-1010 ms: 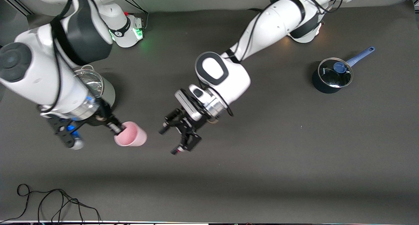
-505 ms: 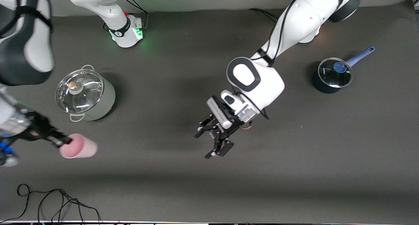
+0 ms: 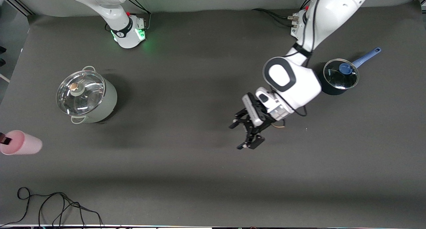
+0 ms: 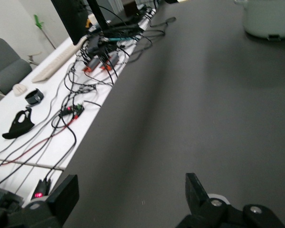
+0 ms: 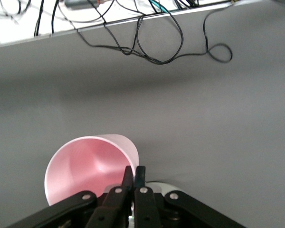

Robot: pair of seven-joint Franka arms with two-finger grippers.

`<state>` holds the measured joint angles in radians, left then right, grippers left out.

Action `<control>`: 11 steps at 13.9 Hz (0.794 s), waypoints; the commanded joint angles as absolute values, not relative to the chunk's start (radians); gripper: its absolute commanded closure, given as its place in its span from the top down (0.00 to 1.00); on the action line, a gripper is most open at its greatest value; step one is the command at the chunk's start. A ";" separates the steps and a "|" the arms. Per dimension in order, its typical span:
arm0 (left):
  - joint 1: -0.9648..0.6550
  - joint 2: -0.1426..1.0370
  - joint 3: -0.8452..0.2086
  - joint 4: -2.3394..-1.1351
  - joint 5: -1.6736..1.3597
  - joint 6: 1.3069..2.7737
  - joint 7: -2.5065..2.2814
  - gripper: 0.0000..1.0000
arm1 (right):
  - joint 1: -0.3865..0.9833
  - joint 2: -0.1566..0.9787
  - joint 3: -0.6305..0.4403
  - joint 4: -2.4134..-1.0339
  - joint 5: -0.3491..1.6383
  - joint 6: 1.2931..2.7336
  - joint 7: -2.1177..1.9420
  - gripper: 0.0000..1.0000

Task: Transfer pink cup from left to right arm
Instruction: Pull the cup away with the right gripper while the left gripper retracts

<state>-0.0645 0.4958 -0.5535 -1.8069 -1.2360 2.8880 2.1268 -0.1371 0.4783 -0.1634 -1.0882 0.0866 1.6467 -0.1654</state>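
One pink cup [image 3: 21,146] hangs over the table at the right arm's end, nearer the front camera than the pale green pot [image 3: 87,99]. Pots number two: that lidded green one, and one dark saucepan [image 3: 336,77] with a blue handle. Two end effectors: the left [image 3: 248,134], and the right [image 5: 134,176] pinching the cup's rim.

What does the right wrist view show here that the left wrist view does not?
Only the right wrist view shows the pink cup, its rim pinched between the right gripper fingers, and a looped black cable on the table. Only the left wrist view shows the open left gripper holding nothing, the pale green pot, and a cluttered white bench beside the table. Both share the dark grey table.
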 commanded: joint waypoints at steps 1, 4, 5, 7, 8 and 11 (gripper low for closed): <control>0.046 0.419 -0.551 -1.930 -1.091 2.763 2.106 1.00 | -0.146 0.471 -0.155 -1.107 0.084 1.641 -0.366 0.00; 0.197 0.414 -0.531 -1.919 -0.847 2.509 2.099 1.00 | -0.146 0.479 -0.155 -1.169 0.097 1.702 -0.418 0.00; 0.242 0.405 -0.506 -1.904 -0.771 2.406 2.097 1.00 | -0.143 0.480 -0.153 -1.208 0.098 1.753 -0.428 0.00; 0.290 0.399 -0.428 -1.844 -0.614 2.201 2.091 1.00 | -0.126 0.480 -0.147 -1.320 0.121 1.895 -0.428 0.00; 0.293 0.399 -0.376 -1.809 -0.547 2.100 2.067 1.00 | -0.118 0.480 -0.144 -1.374 0.121 1.955 -0.428 0.00; 0.296 0.382 -0.296 -1.711 -0.301 1.845 1.880 1.00 | -0.106 0.538 -0.138 -1.416 0.123 2.037 -0.434 0.00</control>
<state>0.3224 0.4119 -0.3345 -1.7611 -0.4299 1.9679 2.0254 -0.1169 0.5170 -0.1371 -1.3804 0.1046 1.9851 -0.4025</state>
